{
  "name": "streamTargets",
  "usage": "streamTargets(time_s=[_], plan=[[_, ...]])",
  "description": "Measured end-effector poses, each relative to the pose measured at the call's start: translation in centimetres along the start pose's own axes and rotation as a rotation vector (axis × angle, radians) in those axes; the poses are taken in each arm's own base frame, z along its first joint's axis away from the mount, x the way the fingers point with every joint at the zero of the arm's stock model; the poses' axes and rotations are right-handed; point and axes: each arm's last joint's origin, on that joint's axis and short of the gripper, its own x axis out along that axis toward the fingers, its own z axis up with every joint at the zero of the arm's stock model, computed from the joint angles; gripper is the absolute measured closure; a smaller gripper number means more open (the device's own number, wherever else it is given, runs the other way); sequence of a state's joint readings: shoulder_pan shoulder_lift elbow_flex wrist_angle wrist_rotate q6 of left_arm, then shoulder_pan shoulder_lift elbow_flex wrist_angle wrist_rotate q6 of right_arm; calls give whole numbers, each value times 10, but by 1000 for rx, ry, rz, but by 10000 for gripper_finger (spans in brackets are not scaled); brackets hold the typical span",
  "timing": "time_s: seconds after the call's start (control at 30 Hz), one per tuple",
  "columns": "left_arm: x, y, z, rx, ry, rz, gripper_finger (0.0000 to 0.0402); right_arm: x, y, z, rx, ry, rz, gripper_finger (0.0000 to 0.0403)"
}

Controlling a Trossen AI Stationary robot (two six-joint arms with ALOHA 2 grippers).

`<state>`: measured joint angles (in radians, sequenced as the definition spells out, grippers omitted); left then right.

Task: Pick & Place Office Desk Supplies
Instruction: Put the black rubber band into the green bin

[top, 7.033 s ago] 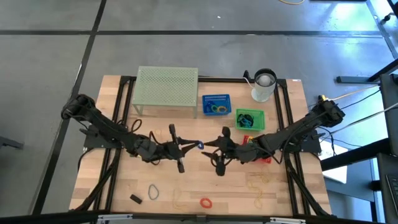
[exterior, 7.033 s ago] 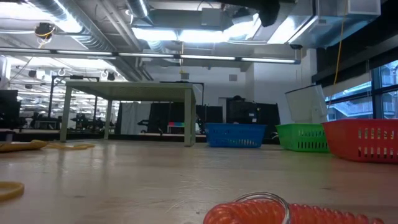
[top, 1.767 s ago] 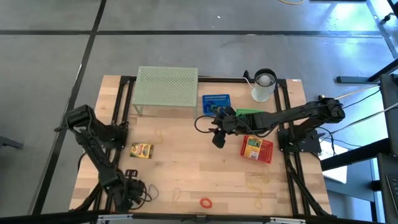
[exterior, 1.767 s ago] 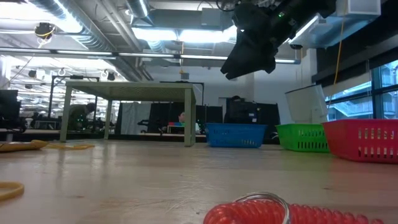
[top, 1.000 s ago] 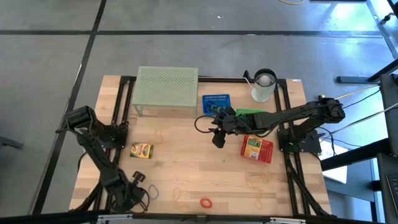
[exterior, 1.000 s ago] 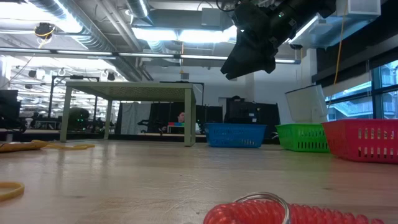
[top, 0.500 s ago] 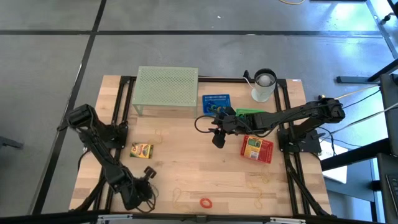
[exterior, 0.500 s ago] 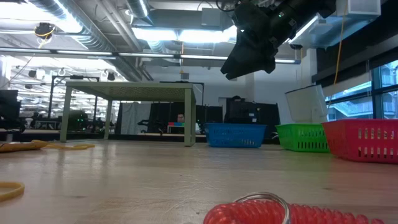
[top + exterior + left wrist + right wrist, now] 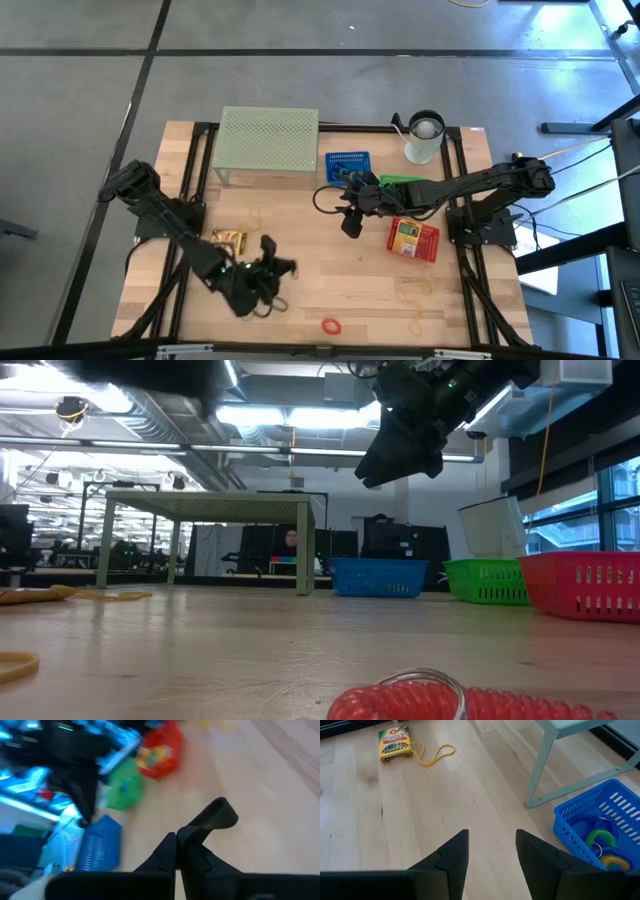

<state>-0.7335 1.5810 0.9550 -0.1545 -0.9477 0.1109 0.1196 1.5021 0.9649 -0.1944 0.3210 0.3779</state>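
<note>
Rubber bands (image 9: pixel 598 845) in blue basket (image 9: pixel 570 827).

On the desk (image 9: pixel 330 285) I count three baskets: one blue basket (image 9: pixel 347 167), one green basket (image 9: pixel 402 187) and one red basket (image 9: pixel 413 240). There is one pale green mesh stand (image 9: pixel 268 140) and one white cup (image 9: pixel 423 139). There are two crayon boxes: one crayon box (image 9: pixel 229 239) lies on the bare wood behind the left tool (image 9: pixel 281 269), and a second crayon box (image 9: pixel 406 237) lies inside the red basket, just beside the right tool (image 9: pixel 351 224). Of loose rubber bands I can count one red band (image 9: pixel 331 325) and three yellowish bands (image 9: pixel 411 291), but they are small, so this number is not sure. There are two arms, each with one tool.
</note>
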Motion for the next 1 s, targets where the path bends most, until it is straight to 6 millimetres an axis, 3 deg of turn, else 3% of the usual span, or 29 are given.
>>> streamTargets(time_s=[0.23, 0.43, 0.83, 1.0], plan=[[35, 40, 17, -276, -85, 169, 398, 0, 1, 3, 10, -26, 9, 239], [50, 60, 18, -500, -126, 217, 395, 0, 3, 7, 32, -70, 28, 239], [57, 71, 14, -555, -92, 336, 394, -3, 11, 21, -69, -191, 197, 239], [56, 73, 12, -560, -70, 417, 394, -4, 16, 17, -325, -167, 301, 239]])
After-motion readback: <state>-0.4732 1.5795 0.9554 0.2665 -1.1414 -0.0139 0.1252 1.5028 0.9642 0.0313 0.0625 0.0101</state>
